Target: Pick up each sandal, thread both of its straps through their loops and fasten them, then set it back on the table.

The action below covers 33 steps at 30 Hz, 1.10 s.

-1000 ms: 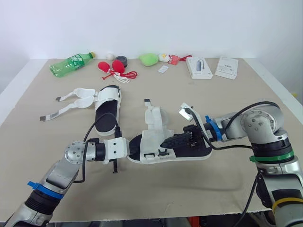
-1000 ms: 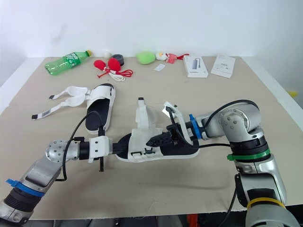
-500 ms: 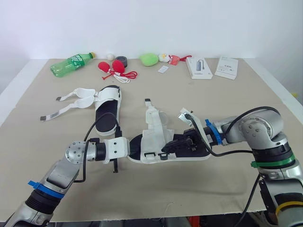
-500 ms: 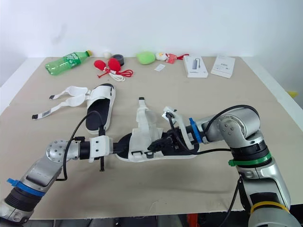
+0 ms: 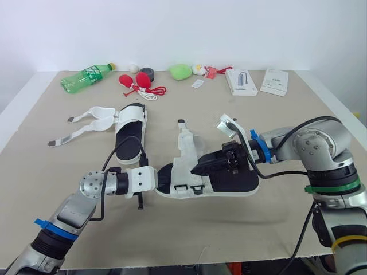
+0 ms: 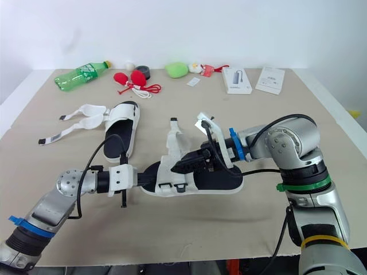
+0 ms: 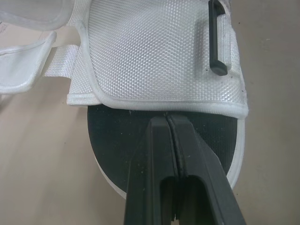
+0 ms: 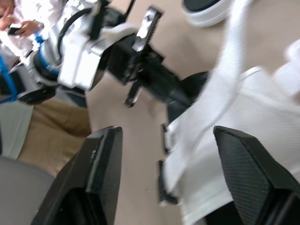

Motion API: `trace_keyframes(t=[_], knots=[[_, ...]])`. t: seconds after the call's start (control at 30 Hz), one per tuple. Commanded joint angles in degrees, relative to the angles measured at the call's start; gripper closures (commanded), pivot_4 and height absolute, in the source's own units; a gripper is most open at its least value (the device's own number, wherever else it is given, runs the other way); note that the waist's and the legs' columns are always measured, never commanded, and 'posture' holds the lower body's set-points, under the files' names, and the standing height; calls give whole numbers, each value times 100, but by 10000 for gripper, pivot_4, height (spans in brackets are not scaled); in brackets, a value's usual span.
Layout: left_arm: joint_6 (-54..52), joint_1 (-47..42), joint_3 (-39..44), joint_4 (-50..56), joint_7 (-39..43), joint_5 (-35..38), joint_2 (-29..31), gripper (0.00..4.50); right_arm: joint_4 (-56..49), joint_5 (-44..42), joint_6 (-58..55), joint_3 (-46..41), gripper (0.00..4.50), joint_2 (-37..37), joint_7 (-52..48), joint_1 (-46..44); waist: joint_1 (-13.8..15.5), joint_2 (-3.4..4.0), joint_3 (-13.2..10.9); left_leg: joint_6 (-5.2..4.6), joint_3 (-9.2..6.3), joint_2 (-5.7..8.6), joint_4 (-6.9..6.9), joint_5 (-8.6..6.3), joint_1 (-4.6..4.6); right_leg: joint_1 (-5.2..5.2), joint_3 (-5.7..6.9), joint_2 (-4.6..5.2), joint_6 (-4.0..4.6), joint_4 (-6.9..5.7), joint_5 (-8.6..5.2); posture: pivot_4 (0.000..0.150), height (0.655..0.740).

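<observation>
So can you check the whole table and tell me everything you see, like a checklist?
Surface: beige table, flat, nothing spilled.
Job's things: near sandal in the middle, one strap standing up loose; far sandal lying flat, straps spread open.
Clutter: green bottle, red bulbs with a cord, green lump, white box, all along the far edge.
Grippers: left fingers shut, on the near sandal's black insole; right fingers open at its white strap.
Cables: black cables loop off both arms.
Surroundings: white wall.
</observation>
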<state>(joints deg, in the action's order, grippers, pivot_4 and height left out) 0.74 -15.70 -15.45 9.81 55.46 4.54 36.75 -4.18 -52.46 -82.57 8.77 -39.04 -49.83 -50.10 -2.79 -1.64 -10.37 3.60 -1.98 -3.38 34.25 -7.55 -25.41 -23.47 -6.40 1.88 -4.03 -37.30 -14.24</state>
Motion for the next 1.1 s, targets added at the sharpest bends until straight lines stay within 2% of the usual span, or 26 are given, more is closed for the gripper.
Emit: trace_keyframes(t=[0.03, 0.1, 0.17, 0.23, 0.27, 0.3, 0.33, 0.4, 0.43, 0.87, 0.93, 0.97, 1.1], knots=[[-154, 31, -138, -169, -32, -229, -21, 45000, 327, 307, 340, -2, 11372, 199, 15, -306, 2, 0, 0, 0, 0, 0, 0, 0, 0, 0, 0, 0, 1, 0, 1, 1500, 7400], [-156, 33, -142, -162, -35, -230, -26, 45000, 509, 441, 418, 51, 11372, 265, -22, -367, 7, 0, 0, 0, 0, 0, 0, 0, 0, 0, 1, 0, 0, 0, 3, 1500, 7400], [-161, 33, -139, -159, -36, -230, -27, 45000, 710, 535, 430, 51, 18354, 339, -52, -435, 8, 0, 0, 0, 2, 0, 0, 0, -2, 0, 1, 1, 0, 2, 3, 1500, 7400], [-163, 41, -124, -159, -41, -230, -14, 45000, 743, 571, 429, 74, 21536, 333, -117, -439, 9, 0, 0, 0, 2, 0, 0, 0, -2, 1, 1, 2, -1, 2, 3, 1500, 7400], [-167, 49, -114, -153, -43, -228, -4, 45000, 691, 556, 388, 83, 26516, 306, -150, -410, 8, 0, 0, 0, 2, 0, 0, 0, -2, 1, 1, 1, -1, 2, 3, 1500, 7400], [-174, 63, -103, -144, -49, -226, 5, 45000, 566, 475, 264, 53, 28429, 277, -153, -337, 8, 0, 0, 0, 2, 0, 0, 0, -2, 1, 1, 2, -1, 2, 3, 1500, 7400], [-185, 81, -95, -132, -57, -225, 11, 45000, 396, 391, 156, 27, 33817, 233, -167, -232, 8, 0, 0, 0, 2, 0, 0, 0, -2, 0, 0, 1, -1, 2, 3, 1500, 7400], [-205, 119, -85, -100, -73, -223, 20, 45000, 82, 214, -43, -49, 39539, 161, -169, -11, 8, 1, 0, 0, 2, 0, -1, 0, -2, 0, 1, 1, -1, 2, 3, 1500, 7400], [-214, 137, -80, -84, -78, -218, 24, 45000, -31, 165, -95, -80, 44257, 138, -159, 85, 8, 0, 0, 0, 2, 0, -1, 0, -2, 0, 1, 1, -1, 2, 3, 1500, 7400], [-251, 49, -102, -169, -33, -202, 36, 45000, -951, -304, -672, -683, 44257, 104, 117, 983, 16, -2, 1, 3, 3, 0, -3, -3, -3, 1, 0, 1, -4, 4, 3, 1500, 7400], [-246, 37, -111, -186, -13, -203, 37, 45000, -983, -441, -678, -689, 37448, -67, -131, 899, 13, 0, 0, 3, 2, 0, -2, -3, -3, 2, 1, 1, -4, 4, 3, 1500, 7400], [-242, 30, -114, -195, -4, -205, 35, 45000, -1007, -471, -592, -681, 36447, -145, -250, 872, 13, 0, 0, 3, 3, 0, -2, -3, -3, 2, 1, 2, -4, 4, 3, 1500, 7400], [-231, -5, -119, -234, 21, -213, 26, 45000, -912, -577, -284, -695, 20542, -495, -768, 714, 12, 0, 1, 3, 3, -1, -1, -3, -1, 3, 1, 1, -4, 4, 3, 1500, 7400]])
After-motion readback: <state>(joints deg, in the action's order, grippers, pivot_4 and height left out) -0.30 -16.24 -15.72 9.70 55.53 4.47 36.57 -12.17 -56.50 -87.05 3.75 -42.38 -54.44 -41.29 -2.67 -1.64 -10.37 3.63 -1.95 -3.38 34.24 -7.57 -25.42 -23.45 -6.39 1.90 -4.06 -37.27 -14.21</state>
